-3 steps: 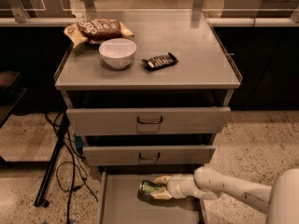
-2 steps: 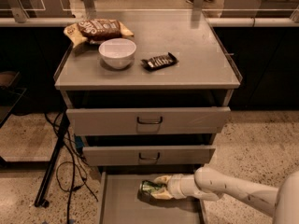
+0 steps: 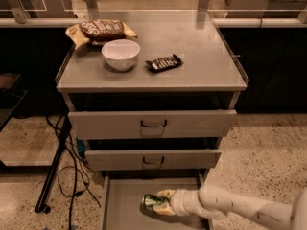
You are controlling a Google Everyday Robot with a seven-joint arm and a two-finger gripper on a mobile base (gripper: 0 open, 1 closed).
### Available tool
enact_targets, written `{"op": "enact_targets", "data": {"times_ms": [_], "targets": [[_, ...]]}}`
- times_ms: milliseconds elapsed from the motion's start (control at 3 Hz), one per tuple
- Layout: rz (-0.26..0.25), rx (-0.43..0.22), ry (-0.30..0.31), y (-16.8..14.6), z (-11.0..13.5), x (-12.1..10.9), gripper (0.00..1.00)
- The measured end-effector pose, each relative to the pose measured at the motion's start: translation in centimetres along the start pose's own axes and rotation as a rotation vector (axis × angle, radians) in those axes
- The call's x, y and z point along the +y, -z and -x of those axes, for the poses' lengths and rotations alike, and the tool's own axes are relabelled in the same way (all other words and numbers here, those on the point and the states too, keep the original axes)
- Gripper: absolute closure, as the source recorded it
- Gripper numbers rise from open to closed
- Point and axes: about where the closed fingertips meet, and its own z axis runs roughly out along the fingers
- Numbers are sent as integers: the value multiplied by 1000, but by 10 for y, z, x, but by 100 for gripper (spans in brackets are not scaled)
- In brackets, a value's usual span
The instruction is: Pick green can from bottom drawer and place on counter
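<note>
The green can (image 3: 152, 201) lies on its side on the floor of the open bottom drawer (image 3: 120, 210), near its middle. My gripper (image 3: 163, 202) reaches in from the right on a white arm, and its pale fingers (image 3: 165, 194) close around the can's right end. The can rests low in the drawer, at or just above the floor. The counter (image 3: 201, 66) is the grey top of the cabinet, above the two upper drawers.
On the counter stand a white bowl (image 3: 120, 53), a black snack bar wrapper (image 3: 164, 63) and a chip bag (image 3: 100, 31) at the back left. Two upper drawers (image 3: 153, 124) stick out slightly. Black cables and a stand leg (image 3: 57, 162) lie on the floor at left.
</note>
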Motion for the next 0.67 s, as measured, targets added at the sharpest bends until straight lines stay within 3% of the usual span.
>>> {"op": "enact_targets", "data": {"times_ms": [333, 667], "targets": [[-65, -1, 32, 31, 16, 30, 100], [-176, 26, 118, 88, 59, 33, 100]]}}
